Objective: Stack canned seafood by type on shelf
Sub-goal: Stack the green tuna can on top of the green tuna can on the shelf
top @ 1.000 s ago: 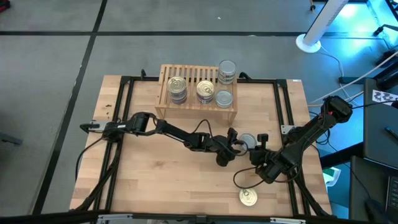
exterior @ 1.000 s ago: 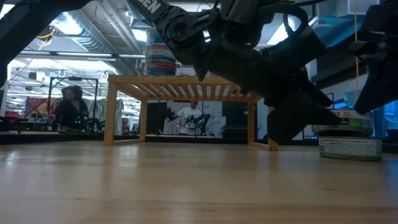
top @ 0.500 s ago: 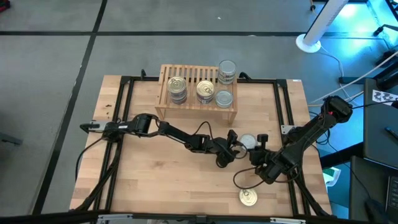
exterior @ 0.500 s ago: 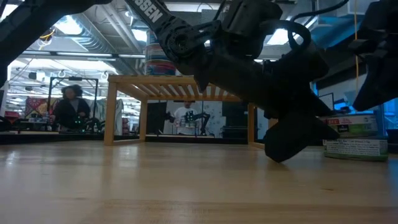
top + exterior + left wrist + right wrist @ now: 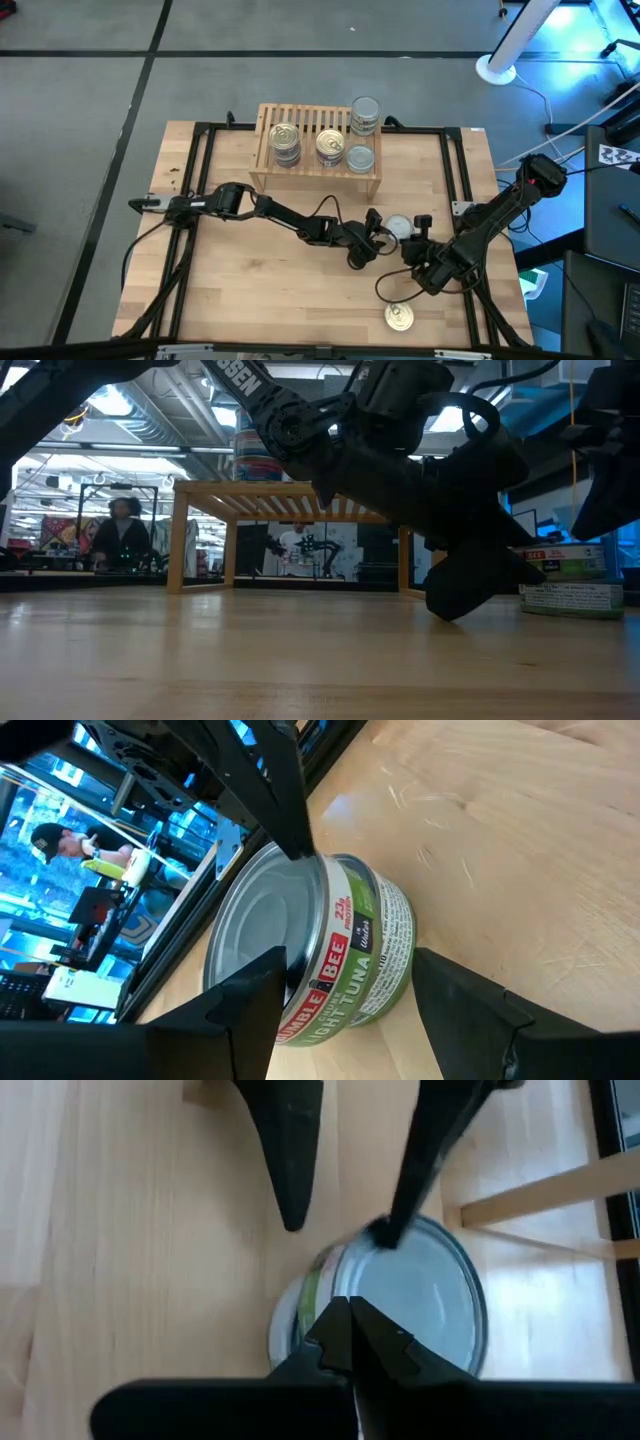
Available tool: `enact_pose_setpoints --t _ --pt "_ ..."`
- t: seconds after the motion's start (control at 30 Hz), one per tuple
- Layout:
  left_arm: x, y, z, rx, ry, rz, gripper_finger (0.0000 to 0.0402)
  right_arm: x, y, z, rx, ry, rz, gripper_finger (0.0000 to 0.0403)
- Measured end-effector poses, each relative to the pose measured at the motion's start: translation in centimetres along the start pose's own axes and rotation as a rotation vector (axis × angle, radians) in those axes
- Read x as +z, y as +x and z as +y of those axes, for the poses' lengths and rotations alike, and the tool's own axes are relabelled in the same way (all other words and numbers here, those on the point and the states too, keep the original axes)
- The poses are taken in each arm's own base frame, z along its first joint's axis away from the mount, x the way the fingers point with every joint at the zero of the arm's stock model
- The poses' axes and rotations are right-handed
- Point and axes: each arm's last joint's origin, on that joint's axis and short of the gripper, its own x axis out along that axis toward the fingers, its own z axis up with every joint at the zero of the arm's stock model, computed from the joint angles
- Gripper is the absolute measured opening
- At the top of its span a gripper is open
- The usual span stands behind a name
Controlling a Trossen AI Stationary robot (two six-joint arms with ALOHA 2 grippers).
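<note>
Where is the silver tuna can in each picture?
High view: silver-lidded tuna can, right of centre, between both arms.
Low view: far right, on the table.
Left wrist view: centre, on its side in the picture.
Right wrist view: lower centre.
Shared landmark: left pincer beside it.

A dark arm [image 5: 400, 450] comes down from the upper left across the middle, its gripper [image 5: 470, 575] low at the right, touching or nearly touching the wooden tabletop [image 5: 250, 660]. Just right of it stands a short tin [image 5: 568, 588] with a green-and-white label — partly hidden behind the gripper. Farther back is the light-wood shelf [image 5: 290, 500], a can [image 5: 258, 455] on its slatted top. Beyond, a person [image 5: 120, 535] stands at far left.
</note>
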Motion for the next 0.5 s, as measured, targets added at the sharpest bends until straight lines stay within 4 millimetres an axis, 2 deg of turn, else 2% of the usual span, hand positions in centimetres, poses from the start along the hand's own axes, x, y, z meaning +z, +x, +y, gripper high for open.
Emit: enact_pose_setpoints --t 0.23,0.5 --pt "0.0 0.0 0.0 0.001 0.000 0.001 0.0212 0.6 -1.3 -1.0 -0.090 0.016 0.027 0.0000" --pt "0.0 0.0 0.1 0.002 0.000 0.002 0.0212 -0.7 -0.4 -1.4 -0.144 0.073 0.072 0.0000"
